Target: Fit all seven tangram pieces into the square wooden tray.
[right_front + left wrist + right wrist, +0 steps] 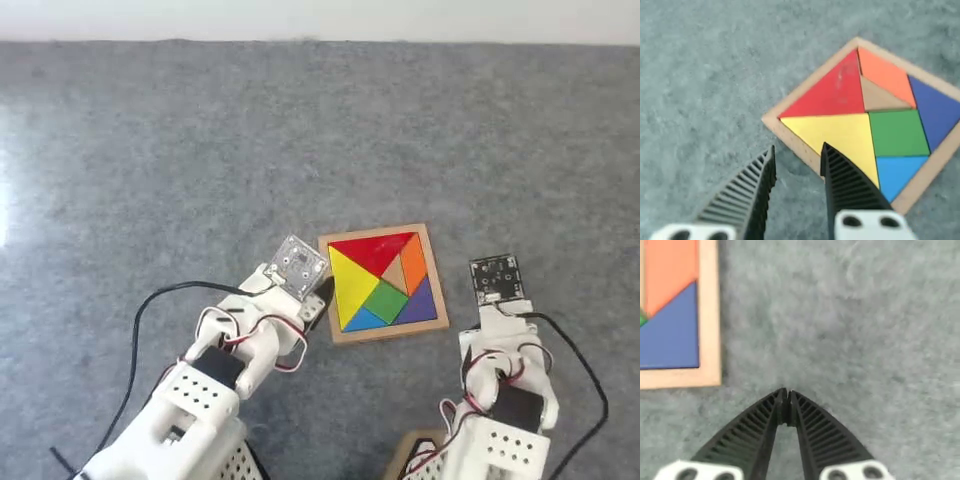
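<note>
Nearest me, I am looking down the left gripper (798,148). Its jaws are standing apart with nothing between them. One finger (845,180) is hanging over the near rim of the tray (810,81), beside the yellow triangle (840,135). I cannot tell whether that finger is touching the wood.

The right gripper (785,391) is clenched on nothing, with its tips pressed together over the grey felt (200,150). It is sitting just beside the tray corner that holds the dark blue triangle (665,335).

So the tray is lying between the two arms and turned slightly on the felt, and the left arm is the nearer one. Being square, it is giving me no long axis to line up on.

Reading outward from the yellow triangle, I am counting the light blue triangle (897,170), the green square (897,132), the red triangle (832,92), the tan triangle (877,97) and the orange piece (885,72). With the dark blue triangle that makes seven, all lying flat inside the rim.

I am judging the fit finished. The coming move is a retreat, and the tray is lying ahead and to the right of the left jaws. I am planning to lift that arm up and back so the finger does not catch the rim.
</note>
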{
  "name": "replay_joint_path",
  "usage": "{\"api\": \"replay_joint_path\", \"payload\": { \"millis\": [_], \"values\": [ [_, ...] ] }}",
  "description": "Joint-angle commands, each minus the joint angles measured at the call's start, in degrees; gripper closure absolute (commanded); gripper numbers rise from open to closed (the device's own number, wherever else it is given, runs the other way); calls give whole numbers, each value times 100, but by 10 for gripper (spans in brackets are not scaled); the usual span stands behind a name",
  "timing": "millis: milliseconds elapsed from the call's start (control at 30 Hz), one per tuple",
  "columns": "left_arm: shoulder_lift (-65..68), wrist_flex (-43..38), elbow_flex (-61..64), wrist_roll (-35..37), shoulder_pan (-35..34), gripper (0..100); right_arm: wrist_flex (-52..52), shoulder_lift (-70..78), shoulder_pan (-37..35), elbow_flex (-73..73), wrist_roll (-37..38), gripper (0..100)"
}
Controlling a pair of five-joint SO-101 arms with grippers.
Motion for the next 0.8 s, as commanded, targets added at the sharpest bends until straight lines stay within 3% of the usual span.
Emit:
{"api": "replay_joint_path", "payload": {
  "millis": [0,100,200,300,433,600,767],
  "values": [
    [-158,-167,-4,18,0,855,-180,-4,-101,105,-35,992],
    [-264,-492,-180,105,-229,855,-163,-40,-110,114,-35,992],
    [-879,-703,-215,949,-862,855,-154,-31,-110,114,-35,992],
    [-1846,-308,-75,1618,-1398,855,-154,-31,-110,114,-35,992],
    [-3253,404,523,1635,-1116,855,-163,-31,-110,123,-35,992],
    [-4448,2796,514,1644,-105,857,-171,-31,-110,123,-35,992],
    [-4835,4519,488,1644,88,857,-154,-31,-101,132,-35,992]
  ]
}}
